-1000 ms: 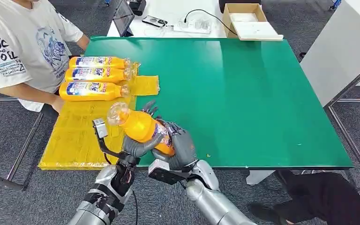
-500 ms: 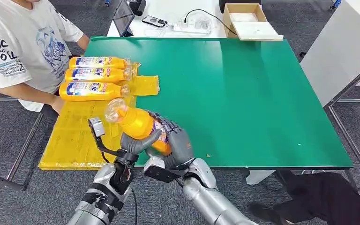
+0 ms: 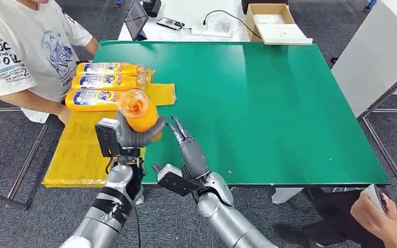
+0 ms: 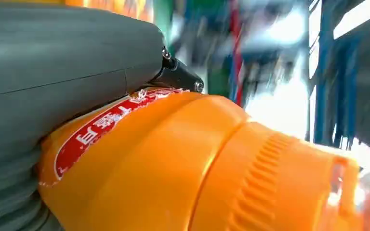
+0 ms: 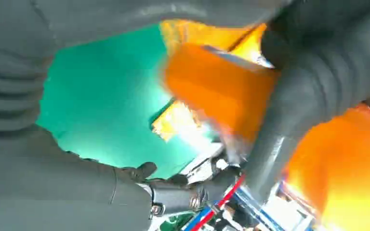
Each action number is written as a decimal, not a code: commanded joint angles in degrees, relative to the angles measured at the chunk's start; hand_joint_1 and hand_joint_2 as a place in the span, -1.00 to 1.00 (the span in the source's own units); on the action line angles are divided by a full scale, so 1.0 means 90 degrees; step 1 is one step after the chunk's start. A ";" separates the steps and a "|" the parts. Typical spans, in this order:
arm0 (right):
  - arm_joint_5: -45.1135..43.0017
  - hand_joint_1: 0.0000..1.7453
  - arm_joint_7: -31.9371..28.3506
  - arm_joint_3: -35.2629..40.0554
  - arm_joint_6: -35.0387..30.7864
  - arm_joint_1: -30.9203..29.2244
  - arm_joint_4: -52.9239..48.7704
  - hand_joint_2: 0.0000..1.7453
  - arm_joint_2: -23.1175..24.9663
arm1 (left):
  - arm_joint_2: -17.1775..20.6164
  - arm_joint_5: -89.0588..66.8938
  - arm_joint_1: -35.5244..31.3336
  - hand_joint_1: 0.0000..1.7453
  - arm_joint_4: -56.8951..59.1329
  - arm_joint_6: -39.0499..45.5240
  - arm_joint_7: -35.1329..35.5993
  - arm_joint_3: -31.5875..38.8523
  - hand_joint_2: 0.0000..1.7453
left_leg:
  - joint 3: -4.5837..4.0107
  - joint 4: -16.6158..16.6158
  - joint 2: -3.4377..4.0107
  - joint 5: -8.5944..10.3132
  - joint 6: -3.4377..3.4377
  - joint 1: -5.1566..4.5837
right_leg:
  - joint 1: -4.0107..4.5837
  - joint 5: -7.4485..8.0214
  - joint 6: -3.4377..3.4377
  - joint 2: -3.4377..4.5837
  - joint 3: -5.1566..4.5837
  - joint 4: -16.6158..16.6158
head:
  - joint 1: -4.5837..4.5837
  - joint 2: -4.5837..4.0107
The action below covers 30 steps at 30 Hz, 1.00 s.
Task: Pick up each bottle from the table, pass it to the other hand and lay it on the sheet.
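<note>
My left hand (image 3: 134, 135) grips an orange bottle (image 3: 137, 114) over the table's front left, beside the edge of the yellow sheet (image 3: 82, 150), with its clear cap turned toward my head. The left wrist view shows the bottle (image 4: 197, 168) close up under the grey hand (image 4: 53, 72). Just to the right, my right hand (image 3: 186, 147) is open with its fingers stretched out, holding nothing. In its blurred wrist view the bottle (image 5: 212, 91) lies beyond it. Three more orange bottles (image 3: 106, 81) lie side by side on the sheet's far end.
A person in a white T-shirt (image 3: 20, 51) sits at the table's left, one hand near the sheet. A cardboard box (image 3: 274, 20) and a power strip lie on the white table behind. Another person's hand (image 3: 380, 212) shows at the lower right. The green table (image 3: 269, 103) is bare to the right.
My right hand has let go of the bottle and spread its fingers. My left hand has carried the bottle up and left, turning its cap toward my head.
</note>
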 commanded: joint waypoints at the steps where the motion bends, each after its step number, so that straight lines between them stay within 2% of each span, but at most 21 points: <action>1: -0.0454 -1.00 -0.0208 -0.0249 -0.0256 0.0353 -0.1143 -1.00 -0.0136 | 0.0515 -0.0807 -0.1041 1.00 0.1816 0.1316 -0.0073 0.0834 1.00 | 0.0022 -0.0004 0.0001 -0.0004 -0.0001 0.0001 | 0.0004 -0.0005 -0.0011 -0.0002 0.0022 -0.0002 | 0.0000 0.0000; 2: -0.0474 -1.00 -0.0219 -0.0252 -0.0274 0.0370 -0.1164 -1.00 -0.0132 | 0.0524 -0.0894 -0.1054 1.00 0.1918 0.1537 -0.0073 0.0862 1.00 | 0.0045 -0.0004 0.0012 -0.0013 -0.0001 0.0003 | 0.0008 -0.0010 -0.0018 0.0005 0.0044 -0.0004 | 0.0000 0.0000; 4: -0.0565 -1.00 -0.0240 -0.0252 -0.0260 0.0413 -0.1186 -1.00 -0.0123 | 0.0565 -0.0802 -0.1074 1.00 0.2122 0.1409 -0.0073 0.1004 1.00 | 0.0021 -0.0006 0.0012 -0.0003 0.0000 0.0000 | 0.0002 -0.0004 -0.0008 0.0000 0.0019 -0.0002 | 0.0002 0.0000; 5: -0.0612 -1.00 -0.0249 -0.0217 -0.0243 0.0416 -0.1174 -1.00 -0.0134 | 0.0607 -0.1010 -0.1066 1.00 0.2226 0.1795 -0.0073 0.0975 1.00 | 0.0039 -0.0006 0.0014 -0.0011 0.0001 0.0003 | 0.0004 -0.0010 -0.0014 -0.0001 0.0038 -0.0005 | 0.0000 0.0000; 6: -0.0626 -1.00 -0.0256 -0.0206 -0.0249 0.0418 -0.1158 -1.00 -0.0131 | 0.0643 -0.1021 -0.1077 1.00 0.2362 0.1786 -0.0073 0.0989 1.00 | 0.0035 -0.0005 0.0016 -0.0010 0.0000 0.0004 | 0.0002 -0.0008 -0.0012 0.0003 0.0032 -0.0004 | 0.0000 0.0000; 8: -0.0725 -1.00 -0.0344 -0.0162 -0.0262 0.0419 -0.1170 -1.00 -0.0123 | 0.0552 -0.2724 -0.1080 1.00 0.2571 0.1920 -0.0073 0.2029 1.00 | 0.0041 -0.0003 0.0014 -0.0013 0.0000 0.0006 | 0.0004 -0.0011 -0.0016 0.0002 0.0042 -0.0004 | 0.0002 0.0000; 11: -0.0792 -1.00 -0.0392 -0.0146 -0.0313 0.0428 -0.1253 -1.00 -0.0127 | 0.0523 -0.4369 -0.1075 1.00 0.2654 0.1920 0.0070 0.2743 1.00 | 0.0025 -0.0003 0.0020 -0.0008 -0.0001 0.0005 | 0.0001 -0.0004 -0.0012 0.0010 0.0023 -0.0002 | 0.0000 0.0000; 12: -0.0863 -1.00 -0.0413 -0.0142 -0.0313 0.0430 -0.1310 -1.00 -0.0133 | 0.0533 -0.5858 -0.0999 1.00 0.2527 0.1920 0.0621 0.2887 1.00 | 0.0039 -0.0001 0.0025 -0.0015 -0.0001 0.0005 | 0.0003 -0.0009 -0.0018 0.0013 0.0035 -0.0001 | 0.0000 0.0000; 13: -0.0894 -1.00 -0.0413 -0.0135 -0.0318 0.0426 -0.1339 -1.00 -0.0142 | 0.0525 -0.6342 -0.0991 1.00 0.2523 0.1920 0.0770 0.3042 1.00 | 0.0038 -0.0001 0.0024 -0.0014 -0.0001 0.0006 | 0.0004 -0.0009 -0.0018 0.0012 0.0035 -0.0001 | 0.0000 0.0000; 14: -0.0937 -1.00 -0.0413 -0.0111 -0.0308 0.0405 -0.1382 -1.00 -0.0160 | 0.0661 -0.7519 -0.0960 1.00 0.2595 0.1920 0.1319 0.2994 1.00 | 0.0026 -0.0002 0.0023 -0.0009 -0.0001 0.0005 | 0.0001 -0.0004 -0.0013 0.0012 0.0022 -0.0001 | 0.0000 0.0000; 16: -0.0952 -1.00 -0.0413 -0.0107 -0.0308 0.0402 -0.1390 -1.00 -0.0164 | 0.0680 -0.7695 -0.0975 1.00 0.2637 0.1920 0.1390 0.2984 1.00 | 0.0025 -0.0003 0.0022 -0.0008 -0.0001 0.0005 | 0.0001 -0.0003 -0.0012 0.0011 0.0020 -0.0002 | 0.0000 0.0000; 20: -0.1037 -1.00 -0.0412 -0.0029 -0.0230 0.0359 -0.1386 -1.00 -0.0201 | 0.0983 -0.8942 -0.0896 1.00 0.2738 0.1920 0.1952 0.2829 1.00 | 0.0039 -0.0002 0.0024 -0.0015 -0.0001 0.0007 | 0.0005 -0.0009 -0.0017 0.0012 0.0035 -0.0004 | 0.0002 0.0000; 24: -0.1104 -1.00 -0.0400 0.0006 -0.0125 0.0332 -0.1302 -1.00 -0.0206 | 0.1202 -0.9229 -0.0956 1.00 0.3163 0.1920 0.2253 0.2551 1.00 | 0.0035 -0.0004 0.0018 -0.0012 0.0000 0.0005 | 0.0003 -0.0009 -0.0014 0.0005 0.0032 -0.0003 | 0.0000 0.0000; 28: -0.1131 -1.00 -0.0321 0.0125 -0.0212 0.0316 -0.1240 -1.00 -0.0246 | 0.1210 -0.8923 -0.1267 1.00 0.4194 0.1920 0.2096 0.2963 1.00 | 0.0032 -0.0002 0.0015 -0.0011 0.0000 0.0006 | 0.0004 -0.0010 -0.0014 0.0004 0.0031 -0.0002 | 0.0002 0.0000; 30: -0.1131 -1.00 -0.0321 0.0125 -0.0212 0.0316 -0.1240 -1.00 -0.0246 | 0.1210 -0.8923 -0.1267 1.00 0.4194 0.1920 0.2096 0.2963 1.00 | 0.0043 -0.0003 0.0013 -0.0014 0.0002 0.0006 | 0.0004 -0.0013 -0.0016 0.0000 0.0043 -0.0004 | 0.0002 0.0000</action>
